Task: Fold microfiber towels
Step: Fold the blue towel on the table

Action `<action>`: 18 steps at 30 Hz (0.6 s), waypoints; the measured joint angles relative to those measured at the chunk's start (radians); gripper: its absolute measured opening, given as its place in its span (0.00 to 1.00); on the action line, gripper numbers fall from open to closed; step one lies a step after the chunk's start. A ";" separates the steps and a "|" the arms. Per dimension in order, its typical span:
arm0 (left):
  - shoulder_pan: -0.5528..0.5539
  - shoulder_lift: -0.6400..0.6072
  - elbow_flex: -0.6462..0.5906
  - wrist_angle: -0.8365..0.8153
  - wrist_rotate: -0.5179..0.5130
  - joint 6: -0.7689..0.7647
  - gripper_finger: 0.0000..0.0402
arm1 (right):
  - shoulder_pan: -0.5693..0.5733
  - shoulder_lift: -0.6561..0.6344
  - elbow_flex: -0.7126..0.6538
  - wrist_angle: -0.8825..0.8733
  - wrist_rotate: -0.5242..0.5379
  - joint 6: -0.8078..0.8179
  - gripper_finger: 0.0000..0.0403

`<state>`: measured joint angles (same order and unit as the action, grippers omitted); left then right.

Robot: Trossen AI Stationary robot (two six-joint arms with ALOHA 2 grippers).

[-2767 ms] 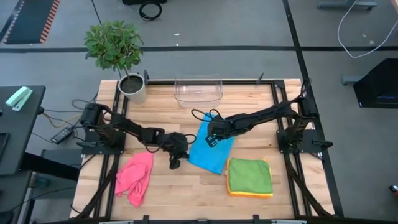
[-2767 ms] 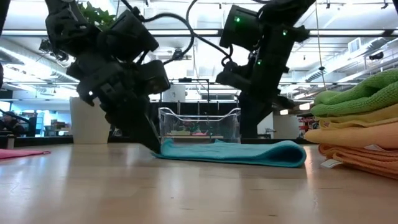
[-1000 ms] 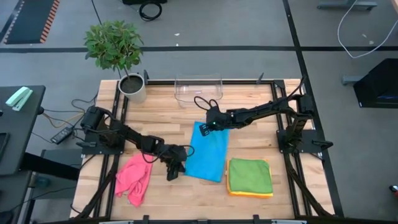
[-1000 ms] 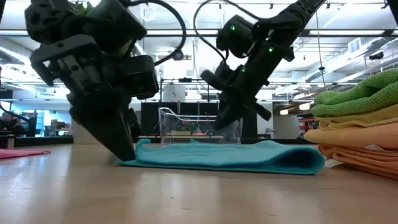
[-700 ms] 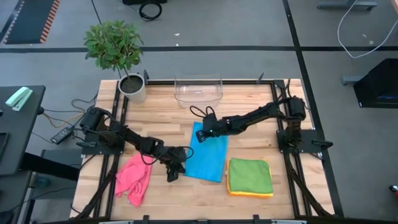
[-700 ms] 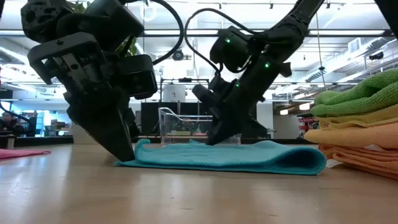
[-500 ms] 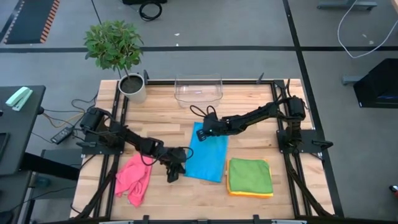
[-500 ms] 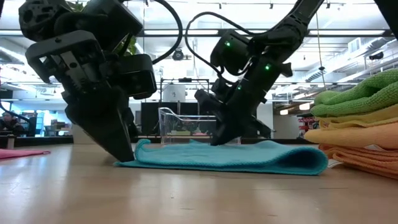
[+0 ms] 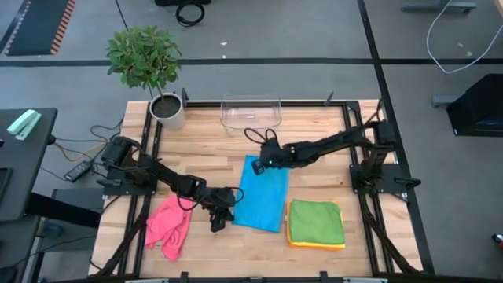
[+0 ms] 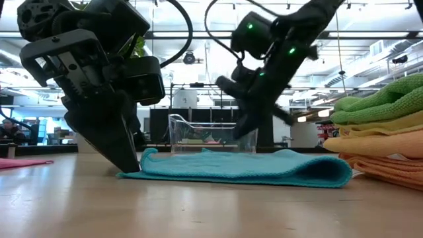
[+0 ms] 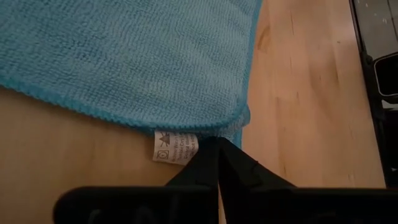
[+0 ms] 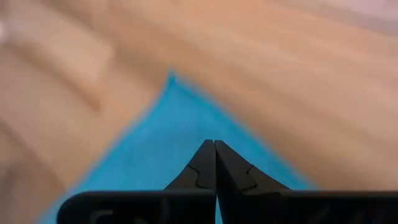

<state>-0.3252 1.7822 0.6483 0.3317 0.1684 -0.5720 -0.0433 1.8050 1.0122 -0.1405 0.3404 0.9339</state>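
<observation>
A blue towel (image 9: 263,195) lies folded flat at the table's middle, its folded end (image 10: 334,168) toward the stack. My left gripper (image 9: 225,216) is shut at the towel's near left corner, beside a white label (image 11: 174,148). My right gripper (image 9: 264,163) hovers shut above the towel's far left corner (image 12: 171,78) and touches nothing. A pink towel (image 9: 169,224) lies crumpled at the near left. A folded green towel (image 9: 316,220) tops a stack of yellow and orange ones (image 10: 383,142) at the near right. My left gripper pinches the blue towel's near left corner (image 11: 239,127) at its fingertips (image 10: 134,168), slanting down from the table's left side. How many layers it has, the tips hide. The cloth rises in a small peak (image 10: 151,153) beside the fingers. The rest lies flat on the table.
A clear plastic bin (image 9: 251,112) stands at the far edge behind the blue towel. A potted plant (image 9: 167,110) sits at the far left corner. Bare wood shows along the near edge between the pink towel and the stack.
My right gripper, shut throughout, dipped down onto the far part of the blue towel, then rose clear again toward the far edge. The towel stays flat on the table, and my left gripper keeps its hold at the corner.
</observation>
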 joint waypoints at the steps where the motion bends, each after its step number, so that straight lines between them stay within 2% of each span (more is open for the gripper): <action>1: 0.000 0.000 0.000 0.001 0.000 0.000 0.01 | 0.010 -0.012 0.000 -0.044 -0.013 0.007 0.00; 5: 0.000 0.000 0.000 0.015 -0.012 0.000 0.02 | 0.042 -0.016 -0.001 -0.210 -0.027 0.014 0.00; 14: 0.002 0.000 0.000 0.016 -0.015 -0.002 0.02 | 0.039 -0.005 -0.049 -0.305 -0.027 0.068 0.00; 18: 0.002 0.000 0.000 0.016 -0.016 -0.012 0.04 | 0.049 -0.021 -0.043 -0.322 -0.017 0.034 0.00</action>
<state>-0.3237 1.7824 0.6479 0.3473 0.1524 -0.5838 0.0053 1.7843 0.9692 -0.4623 0.3234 0.9676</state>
